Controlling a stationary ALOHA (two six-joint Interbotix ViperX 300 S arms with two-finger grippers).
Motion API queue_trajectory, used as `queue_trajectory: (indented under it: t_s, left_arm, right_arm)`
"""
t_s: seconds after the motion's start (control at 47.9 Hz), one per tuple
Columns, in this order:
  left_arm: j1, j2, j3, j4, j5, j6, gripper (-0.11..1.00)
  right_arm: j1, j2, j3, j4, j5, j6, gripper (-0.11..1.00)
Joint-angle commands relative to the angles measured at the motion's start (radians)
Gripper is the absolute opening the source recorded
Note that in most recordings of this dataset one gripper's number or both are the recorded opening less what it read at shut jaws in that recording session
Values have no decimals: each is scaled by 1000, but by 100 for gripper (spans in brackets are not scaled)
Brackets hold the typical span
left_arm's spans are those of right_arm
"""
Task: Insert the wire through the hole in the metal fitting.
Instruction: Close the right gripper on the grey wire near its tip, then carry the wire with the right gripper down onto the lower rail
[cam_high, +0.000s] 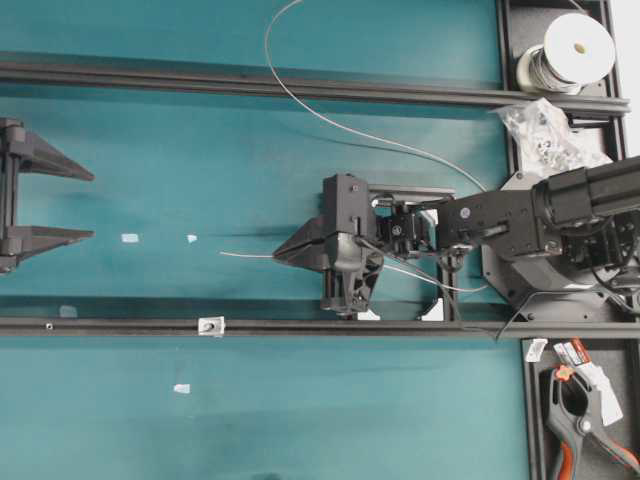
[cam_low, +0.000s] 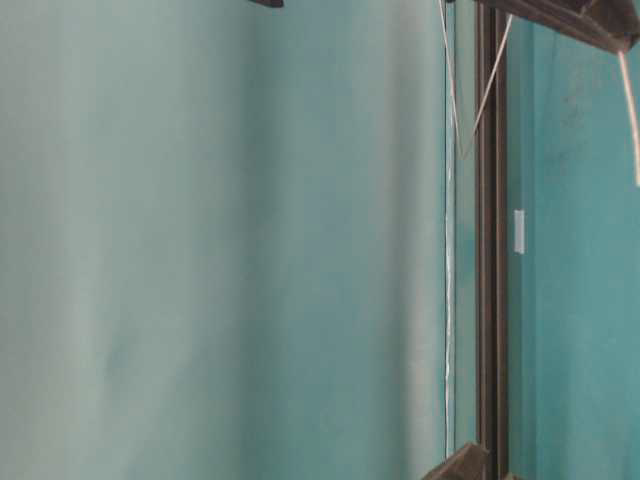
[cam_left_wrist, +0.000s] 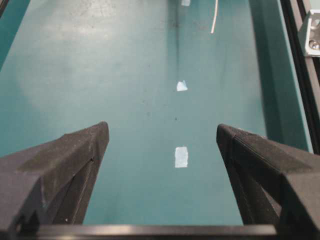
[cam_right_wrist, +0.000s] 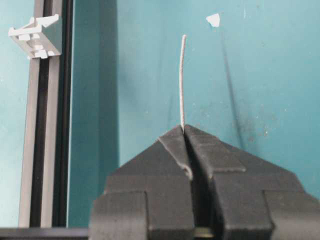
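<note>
Teal matting (cam_high: 250, 130) covered the whole table, crossed by two black rails: one (cam_high: 300, 88) along the upper part of the overhead view and one (cam_high: 300, 326) along the lower part. Between them lay a broad open strip, bare but for two small white tape scraps (cam_high: 130, 238) left of centre. The right gripper (cam_high: 283, 254) sat at mid-frame in that strip, its jaws pressed together on the wire (cam_high: 245, 255), whose short free end stuck out leftward past the tips. In the right wrist view the wire (cam_right_wrist: 182, 80) rose straight from the closed tips (cam_right_wrist: 183, 131), bending slightly near its end. Behind the gripper the wire looped up over the upper rail and out of the top edge. The metal fitting (cam_high: 211, 325) sat on the lower rail, below and left of the wire's end, well apart from it. The left gripper (cam_high: 40, 200) rested at the left edge, jaws spread wide with nothing between them (cam_left_wrist: 160, 165). At upper right stood a spool (cam_high: 570, 52) and a bag of small parts (cam_high: 545, 130); at lower right a clamp (cam_high: 580, 420) with a printed tag too small to read.
</note>
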Motion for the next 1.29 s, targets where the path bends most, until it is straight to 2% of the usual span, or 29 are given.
queue_trajectory:
  t_s: [0.0,0.313,0.459,0.584,0.751,0.877,1.169,1.273]
  left_arm:
    - [-2,-12,-12,3,-9,-3,80]
    - [-2,-41,-12,3,-9,-2,80]
    - [-2,-63,-6,2,-5,-6,80]
    - [-15,-100,6,0,-3,-18,80]
    - [-69,-146,31,-9,-17,-61,80]
    - [-121,-129,40,-9,-60,-107,80]
    - [-193,18,77,-17,-219,-186,80]
    - [-207,63,66,-17,-265,-190,80]
  right_arm:
    - [-12,-49,-15,-2,29,-5,0]
    - [-14,-219,0,-35,117,-11,0]
    - [-15,-275,25,-35,135,-9,0]
    - [-6,-296,51,-14,130,8,0]
    - [58,-302,69,12,120,40,0]
    - [120,-295,69,17,55,44,0]
    - [189,-209,95,127,-89,44,0]
    - [230,-167,92,166,-150,38,0]
